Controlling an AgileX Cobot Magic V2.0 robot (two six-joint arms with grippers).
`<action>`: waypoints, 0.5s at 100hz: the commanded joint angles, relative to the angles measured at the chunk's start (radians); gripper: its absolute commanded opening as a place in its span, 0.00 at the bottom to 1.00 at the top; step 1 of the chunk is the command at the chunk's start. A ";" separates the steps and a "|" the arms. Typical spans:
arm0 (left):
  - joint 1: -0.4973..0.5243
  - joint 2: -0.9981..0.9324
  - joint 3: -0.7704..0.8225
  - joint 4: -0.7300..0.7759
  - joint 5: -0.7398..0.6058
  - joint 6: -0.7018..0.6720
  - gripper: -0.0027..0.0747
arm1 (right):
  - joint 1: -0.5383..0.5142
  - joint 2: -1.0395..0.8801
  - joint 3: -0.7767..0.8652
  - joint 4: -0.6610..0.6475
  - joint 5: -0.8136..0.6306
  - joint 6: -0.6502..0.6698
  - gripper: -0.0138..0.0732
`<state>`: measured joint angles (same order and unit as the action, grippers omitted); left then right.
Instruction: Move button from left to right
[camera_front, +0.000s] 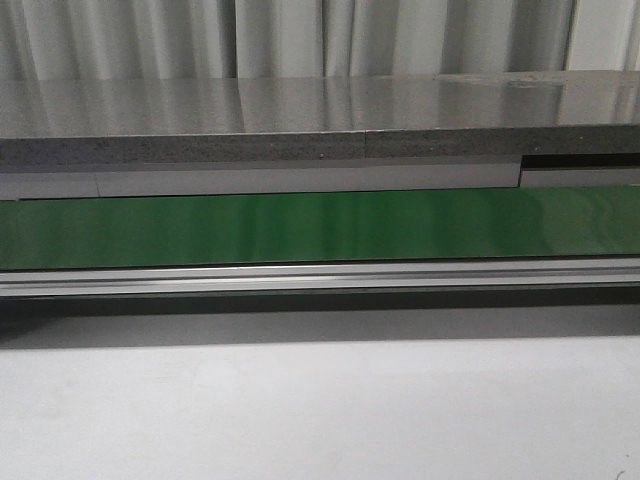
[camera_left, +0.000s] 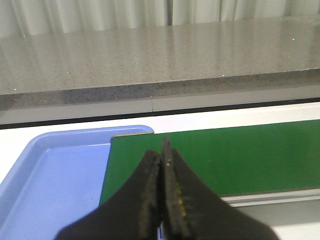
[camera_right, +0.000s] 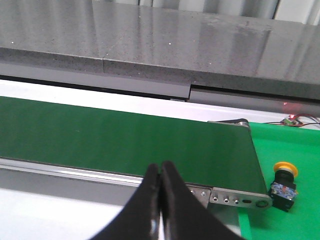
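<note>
Black and close to the lens, my left gripper (camera_left: 161, 157) has its two fingers pressed flat together, with nothing between them. My right gripper (camera_right: 160, 172) is the same, fingers squeezed together and holding nothing.

Past my left fingers sits a blue tray (camera_left: 45, 185). Its far corner touches the end edge of the green belt (camera_left: 225, 160), and the tray floor that I can see is bare. The belt runs long and flat away from it, with lots of open room on top.

From the front, the belt (camera_front: 320, 228) goes all the way across, with a silver rail (camera_front: 320, 277) along its near edge and a gray stone counter (camera_front: 300, 120) along its far side. White curtains (camera_front: 130, 40) hang behind the counter. Neither of my arms shows in that view.

Past my right fingers the belt stops at a metal end piece (camera_right: 237, 197). The button (camera_right: 284, 184) stands just beyond that end, on a bright green mat (camera_right: 285, 220), near the belt's near corner and apart from the metal. Its yellow cap is up, maybe leaning a little, but it is too small to be sure. My right fingers are well apart from it.
</note>
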<state>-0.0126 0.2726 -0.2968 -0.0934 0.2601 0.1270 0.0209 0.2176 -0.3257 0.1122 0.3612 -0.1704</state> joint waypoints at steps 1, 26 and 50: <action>-0.007 0.006 -0.030 -0.010 -0.085 -0.003 0.01 | -0.002 -0.015 0.036 -0.005 -0.156 0.028 0.08; -0.007 0.006 -0.030 -0.010 -0.085 -0.003 0.01 | -0.002 -0.190 0.187 -0.010 -0.201 0.095 0.08; -0.007 0.006 -0.030 -0.010 -0.085 -0.003 0.01 | 0.001 -0.248 0.280 -0.035 -0.210 0.110 0.08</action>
<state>-0.0126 0.2726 -0.2968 -0.0934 0.2601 0.1270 0.0209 -0.0109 -0.0422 0.0979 0.2456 -0.0689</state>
